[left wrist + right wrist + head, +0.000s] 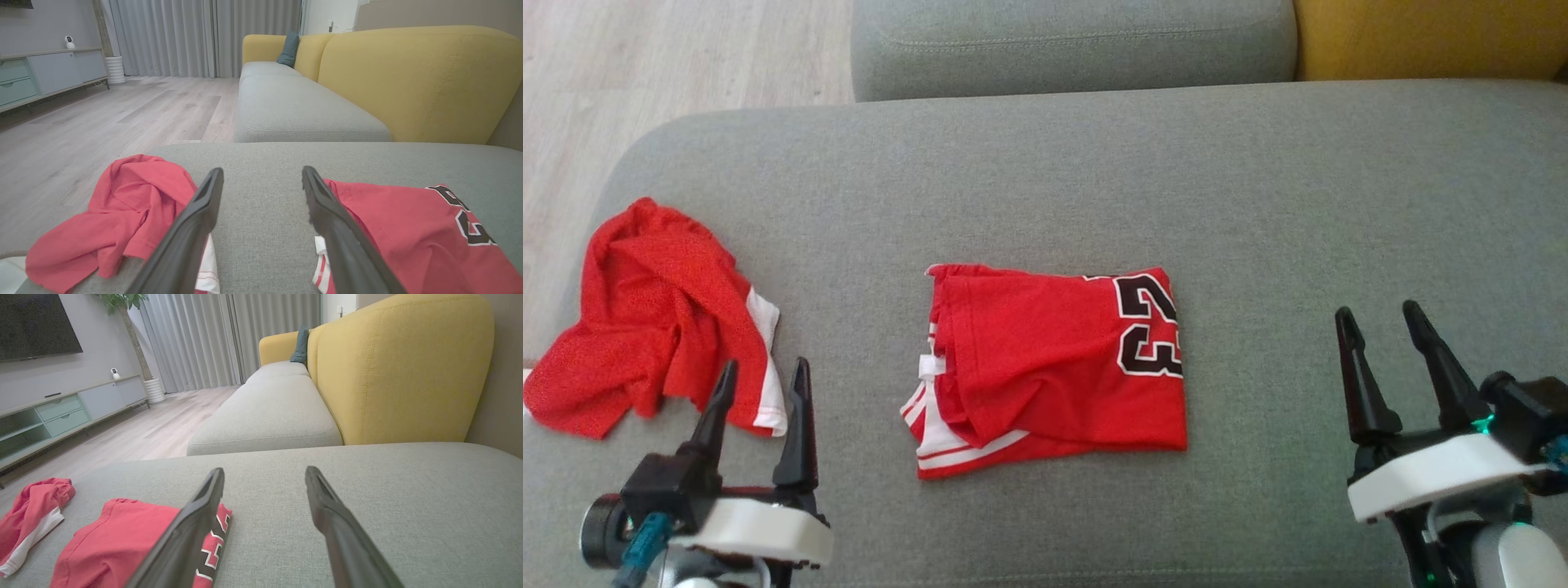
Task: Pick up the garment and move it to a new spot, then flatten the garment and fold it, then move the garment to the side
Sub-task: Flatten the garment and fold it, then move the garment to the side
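Grey woven-fabric sofa seat [1045,163] spans the head view. A second grey seat cushion [1078,41] sits just beyond it at 12 o'clock, with a mustard-yellow upholstered backrest [1421,37] at 1 o'clock and pale wood-plank floor [645,65] at 11 o'clock.

In the left wrist view, a teal throw pillow [289,49] leans on the backrest at 12 o'clock. Grey pleated curtains [184,36] hang at 11 o'clock. A low pale-blue drawer cabinet [45,73] stands at 10 o'clock, carrying a small white round camera [69,41].
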